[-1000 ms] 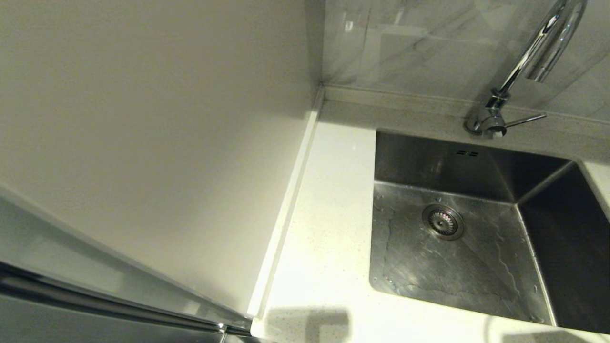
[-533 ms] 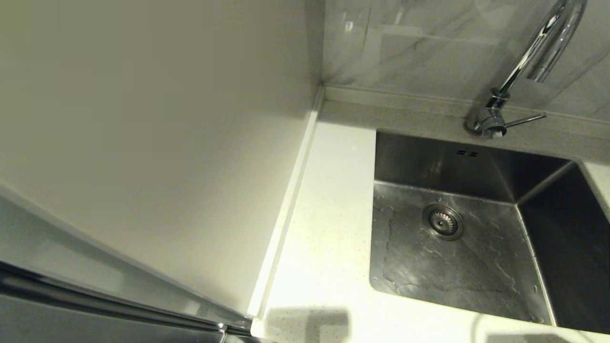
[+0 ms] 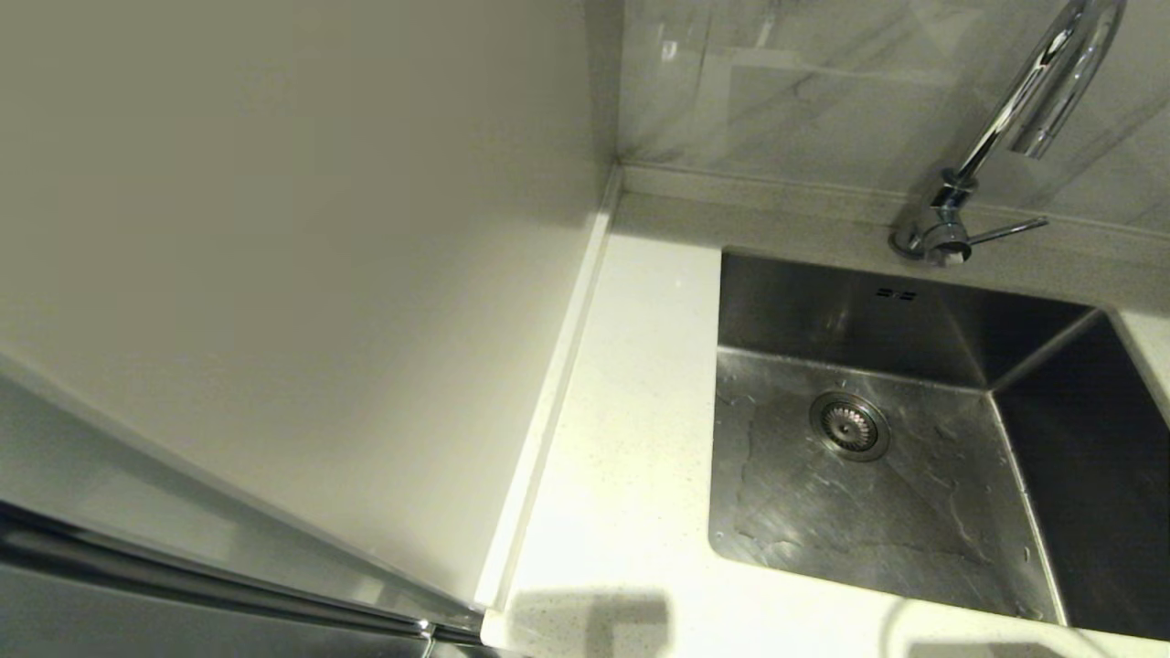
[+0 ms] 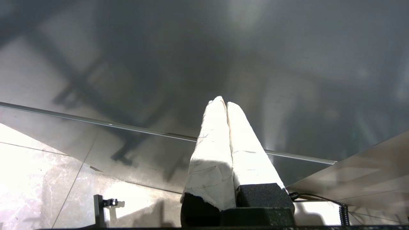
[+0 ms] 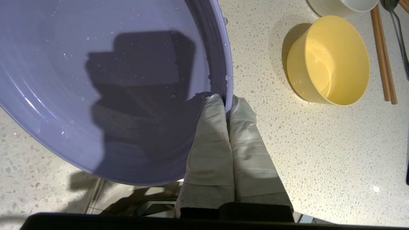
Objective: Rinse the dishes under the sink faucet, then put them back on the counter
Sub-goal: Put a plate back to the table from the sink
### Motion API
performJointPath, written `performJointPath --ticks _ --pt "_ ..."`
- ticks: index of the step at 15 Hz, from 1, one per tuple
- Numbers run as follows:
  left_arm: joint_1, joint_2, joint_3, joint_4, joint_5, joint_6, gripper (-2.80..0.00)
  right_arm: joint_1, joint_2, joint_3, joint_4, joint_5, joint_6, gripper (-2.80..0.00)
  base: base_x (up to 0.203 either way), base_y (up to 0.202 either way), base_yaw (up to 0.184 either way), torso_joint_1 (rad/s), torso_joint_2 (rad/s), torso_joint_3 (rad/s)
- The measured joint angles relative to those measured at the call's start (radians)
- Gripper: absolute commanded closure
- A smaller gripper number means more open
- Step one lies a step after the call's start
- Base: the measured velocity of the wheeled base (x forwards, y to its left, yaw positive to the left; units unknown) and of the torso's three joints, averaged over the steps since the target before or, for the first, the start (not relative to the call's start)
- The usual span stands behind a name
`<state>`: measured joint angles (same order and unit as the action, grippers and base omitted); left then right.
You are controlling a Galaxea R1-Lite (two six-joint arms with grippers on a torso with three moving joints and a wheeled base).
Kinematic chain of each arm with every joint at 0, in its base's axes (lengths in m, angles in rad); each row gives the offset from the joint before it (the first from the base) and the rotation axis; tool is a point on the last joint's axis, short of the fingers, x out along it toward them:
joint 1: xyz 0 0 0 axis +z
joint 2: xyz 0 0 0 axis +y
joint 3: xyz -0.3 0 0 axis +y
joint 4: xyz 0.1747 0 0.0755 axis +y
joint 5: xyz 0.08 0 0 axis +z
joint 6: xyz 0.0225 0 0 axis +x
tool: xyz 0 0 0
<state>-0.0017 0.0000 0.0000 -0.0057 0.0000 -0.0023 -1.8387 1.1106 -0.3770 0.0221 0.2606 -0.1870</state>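
Observation:
In the right wrist view my right gripper (image 5: 227, 99) is shut on the rim of the wide lilac plate (image 5: 96, 80), one finger inside the rim and one outside. Water drops cling to the plate, which hangs over the speckled white counter (image 5: 319, 153) near its front edge. The head view shows the steel sink (image 3: 877, 512) with its drain strainer (image 3: 848, 425), wet on the bottom, and the chrome faucet (image 3: 1024, 100) with its thin lever (image 3: 1005, 230) behind it. No arm shows in that view. My left gripper (image 4: 225, 101) is shut and empty, parked before a steel panel.
A yellow bowl (image 5: 329, 60) stands on the counter just beyond the plate, with a white bowl (image 5: 342, 6), wooden chopsticks (image 5: 383, 54) and a spoon (image 5: 399, 32) further off. A beige wall panel (image 3: 274, 274) rises left of the counter strip (image 3: 631, 439) beside the sink.
A faint pale curved edge at the bottom right of the head view has slid a little to the left. The water film on the sink bottom has shifted.

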Motion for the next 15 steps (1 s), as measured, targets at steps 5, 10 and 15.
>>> performJointPath --ticks 5,10,15 --pt "0.000 0.000 0.000 0.000 0.000 0.000 0.00 -0.002 0.028 -0.007 -0.006 -0.006 0.000 0.00 0.000 0.000 0.000 0.000 0.00 0.000" --pt "0.000 0.000 0.000 0.000 0.000 0.000 0.00 -0.003 0.043 -0.001 -0.007 -0.006 -0.005 0.00 0.000 0.000 0.000 0.000 0.00 0.000" --pt "0.000 0.000 0.000 0.000 0.000 -0.001 0.00 -0.003 0.046 0.006 -0.006 -0.006 -0.006 0.00 0.000 0.000 0.000 0.000 0.00 0.000"
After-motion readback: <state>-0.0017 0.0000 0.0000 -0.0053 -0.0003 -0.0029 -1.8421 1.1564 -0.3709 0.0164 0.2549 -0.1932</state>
